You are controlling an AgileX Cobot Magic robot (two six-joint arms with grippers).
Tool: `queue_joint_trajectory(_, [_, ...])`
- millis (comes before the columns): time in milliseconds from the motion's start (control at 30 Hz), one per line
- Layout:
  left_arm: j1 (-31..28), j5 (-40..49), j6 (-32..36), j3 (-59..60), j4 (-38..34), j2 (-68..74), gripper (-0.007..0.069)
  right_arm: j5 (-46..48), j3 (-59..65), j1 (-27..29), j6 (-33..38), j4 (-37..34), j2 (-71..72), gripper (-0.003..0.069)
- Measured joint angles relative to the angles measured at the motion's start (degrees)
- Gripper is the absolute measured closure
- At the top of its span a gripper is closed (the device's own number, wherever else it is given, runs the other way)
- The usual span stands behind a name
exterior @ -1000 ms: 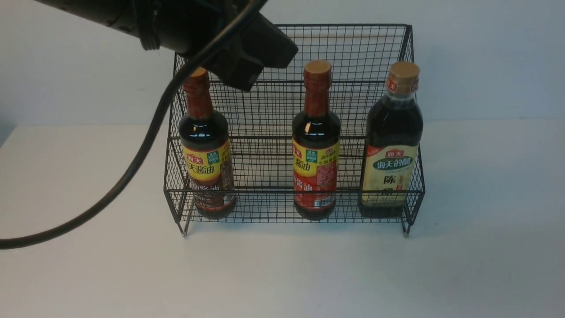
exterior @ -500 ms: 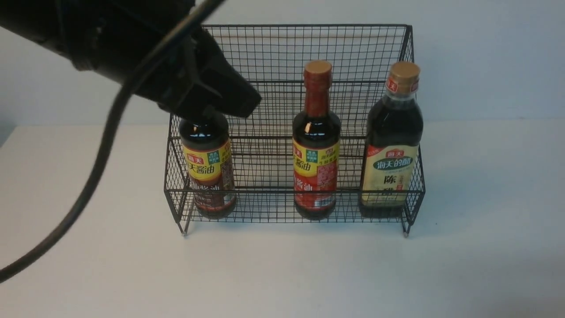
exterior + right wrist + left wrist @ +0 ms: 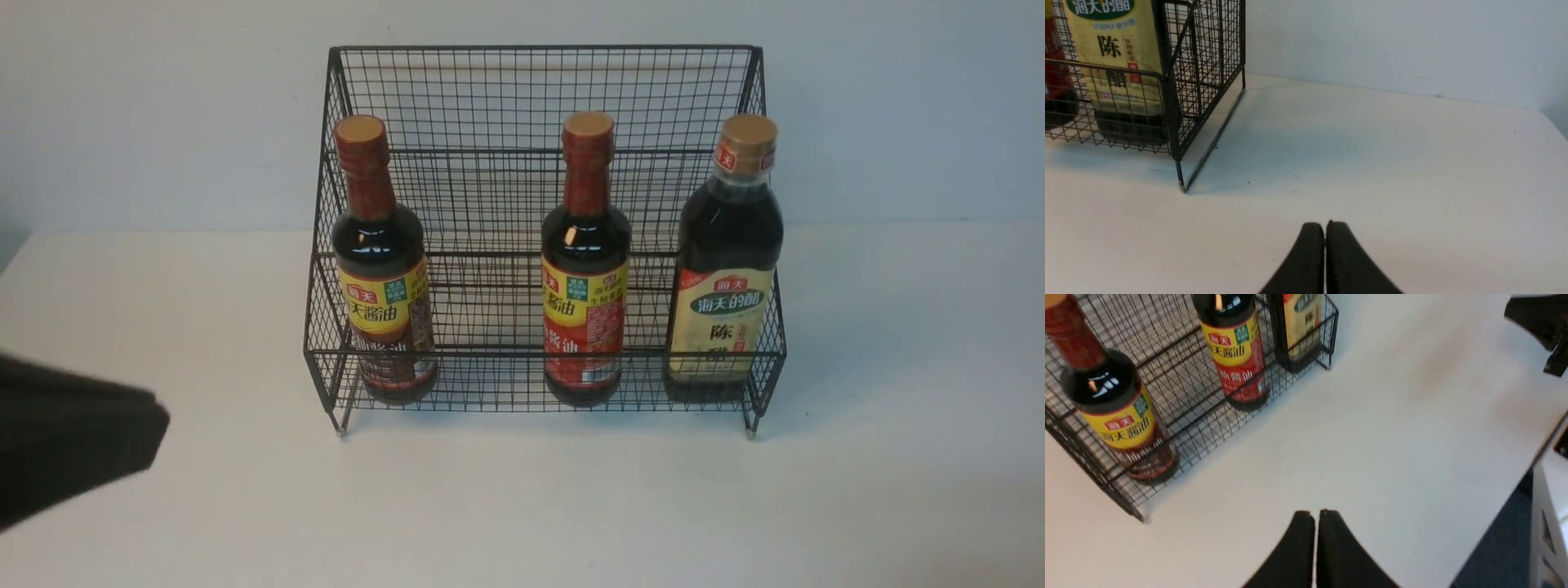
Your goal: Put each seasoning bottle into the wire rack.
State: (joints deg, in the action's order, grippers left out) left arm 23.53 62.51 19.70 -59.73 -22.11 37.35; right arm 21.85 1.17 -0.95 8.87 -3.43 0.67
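Note:
The black wire rack (image 3: 539, 90) stands at the back middle of the white table, and all three seasoning bottles are upright on its lower tier. One slim red-necked bottle (image 3: 382, 302) is at its left end, another (image 3: 584, 302) in the middle, and the broader cream-labelled bottle (image 3: 725, 302) at the right end. My left gripper (image 3: 1316, 512) is shut and empty over bare table in front of the rack and well to its left. A blurred dark part of my left arm (image 3: 73, 441) shows at the front view's lower left. My right gripper (image 3: 1325, 223) is shut and empty, to the right of the rack (image 3: 1204, 53).
The table's right edge runs beside a white cabinet (image 3: 1549, 506) over dark blue floor. A dark part of the other arm (image 3: 1539, 318) hangs beyond the rack in the left wrist view. A pale wall rises behind the rack.
My left arm has swung from above the left bottle's neck down and left to the table's lower left edge, uncovering that bottle. The bottles and rack have not moved.

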Motion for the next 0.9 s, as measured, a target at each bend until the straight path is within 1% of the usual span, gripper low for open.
queue_joint_trajectory(33, [0.00,-3.47,-0.16,3.27,-0.08,-2.67,0.0629,0.00,0.00,0.00,0.00,0.00,0.00,0.0657])
queue_joint_trajectory(100, [0.00,-16.12,-0.28,13.17,-0.15,-10.47,0.0629,0.00,0.00,0.00,0.00,0.00,0.00,0.0657])
queue_joint_trajectory(133, [0.00,-16.12,-0.28,13.96,-0.15,-10.47,0.0629,0.00,0.00,0.00,0.00,0.00,0.00,0.0657])
queue_joint_trajectory(200, [0.00,-29.93,-0.33,24.02,-0.09,-16.80,0.0629,0.00,0.00,0.00,0.00,0.00,0.00,0.0657])
queue_joint_trajectory(233, [0.00,-34.04,-0.33,27.06,-0.09,-18.63,0.0629,0.00,0.00,0.00,0.00,0.00,0.00,0.0657])
queue_joint_trajectory(267, [0.00,-34.76,-0.33,27.63,-0.09,-18.97,0.0629,0.00,0.00,0.00,0.00,0.00,0.00,0.0657])
queue_joint_trajectory(367, [0.00,-43.05,-0.33,35.37,-0.15,-23.30,0.0629,0.00,0.00,0.00,0.00,0.00,0.00,0.0657])
queue_joint_trajectory(500, [0.00,-46.24,-0.33,41.96,1.83,-25.64,0.0629,0.00,0.00,0.00,0.00,0.00,0.00,0.0657])
queue_joint_trajectory(800, [0.00,-46.23,-0.35,49.22,4.05,-25.84,0.0629,0.00,0.00,0.00,0.00,0.00,0.00,0.0657])
queue_joint_trajectory(900, [-0.50,-46.23,-2.12,52.22,5.92,-26.87,0.0629,0.00,0.00,0.00,0.00,0.00,0.00,0.0657])
